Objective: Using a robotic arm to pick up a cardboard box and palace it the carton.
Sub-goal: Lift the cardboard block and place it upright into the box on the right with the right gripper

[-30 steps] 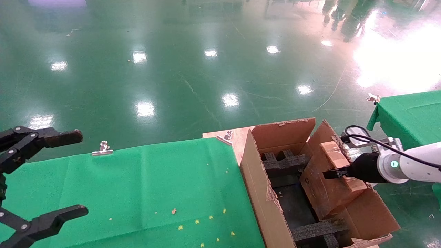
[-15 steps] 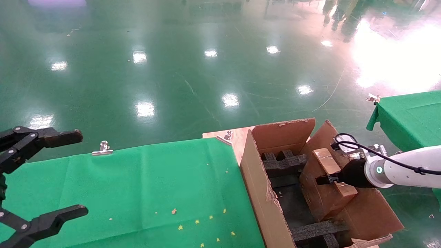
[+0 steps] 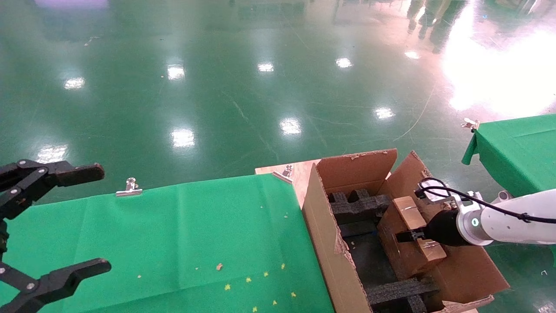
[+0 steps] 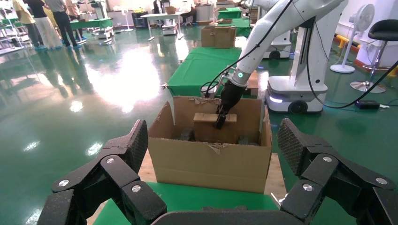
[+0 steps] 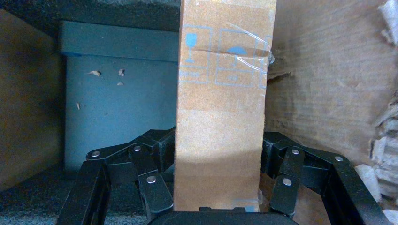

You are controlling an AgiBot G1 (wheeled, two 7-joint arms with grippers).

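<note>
Small closed brown cardboard box (image 3: pixel 412 234), scuffed, with tan tape strips on top and pale blue handling symbols printed on one face, sits tilted inside the large brown corrugated carton (image 3: pixel 323 243), toward its right side, resting against the carton's inner right wall. In the right wrist view the box (image 5: pixel 220 117) fills the centre, a clear tape piece across its printed face, corrugated wall just beside it on one side and a dark blue-grey floor panel on the other. Right claw (image 3: pixel 410 236), on the white jointed robotic arm (image 3: pixel 512 221) with black wrist and looped black cable, reaches into the carton from the right and is clamped on the box, black linked fingers (image 5: pixel 150 180) pressed against both of its long sides. Black foam inserts (image 3: pixel 358 204) lie at the far end of the carton and another strip at the near end; the box stands between them. Carton flaps stand up with torn edges, the right flap close behind the arm's wrist. Carton stands on a plywood board just beside the green-cloth worktop (image 3: pixel 173 234), which carries small yellow scraps and metal binder clips (image 3: pixel 128 187) at its far edge. Left claw (image 3: pixel 52 226), all black, hovers at the worktop's left end, well apart from the carton, fingers spread wide and holding nothing. A second green-covered worktop (image 3: pixel 517 148) is at far right on the glossy green floor.
</note>
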